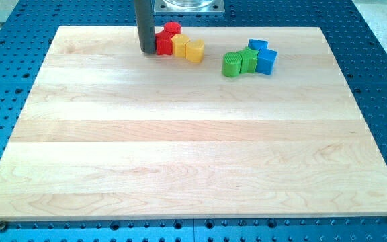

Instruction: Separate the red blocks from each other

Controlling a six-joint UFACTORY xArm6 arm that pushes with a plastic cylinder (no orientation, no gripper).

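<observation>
Camera view: no jaws here, just my tip (146,50), touching the front red block (164,45) from nine o'clock; rear red block (172,29) perhaps abutting at one o'clock. Light, stiff, slippery; push between them.

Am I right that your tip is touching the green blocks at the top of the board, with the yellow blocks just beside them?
Not quite: my tip is against the red blocks, not the green blocks, which sit apart toward the view's right. The yellow blocks adjoin the red ones, as the camera view shows.
</observation>
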